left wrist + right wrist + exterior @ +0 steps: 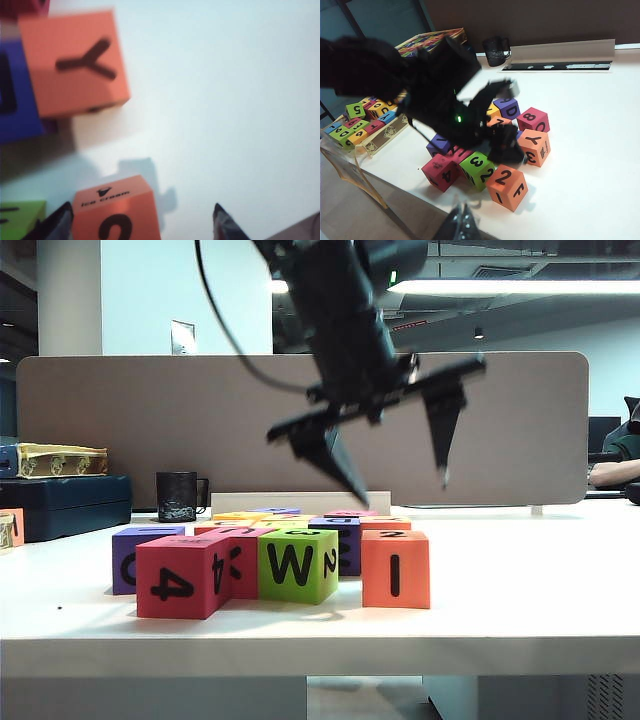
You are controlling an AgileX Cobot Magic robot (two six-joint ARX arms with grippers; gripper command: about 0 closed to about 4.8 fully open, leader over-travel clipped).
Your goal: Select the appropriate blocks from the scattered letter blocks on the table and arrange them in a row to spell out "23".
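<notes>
Left gripper [395,483] hangs above the blocks, jaws spread wide and holding nothing.

At the table's [520,600] edge, the right wrist view shows a box [380,135] packed with more letter cubes. The orange block [396,568] stands square at the front of the table, "I" facing forward, "2" on top, beside the lime-green block [297,565] with "3" on top. The left arm slants down, fingers pointing at the table. Of the right gripper [462,225] only a tip shows; its state is unclear.

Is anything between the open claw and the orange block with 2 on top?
No. The left gripper hangs open above the orange block with only air between them. The right gripper is back from the blocks.
</notes>
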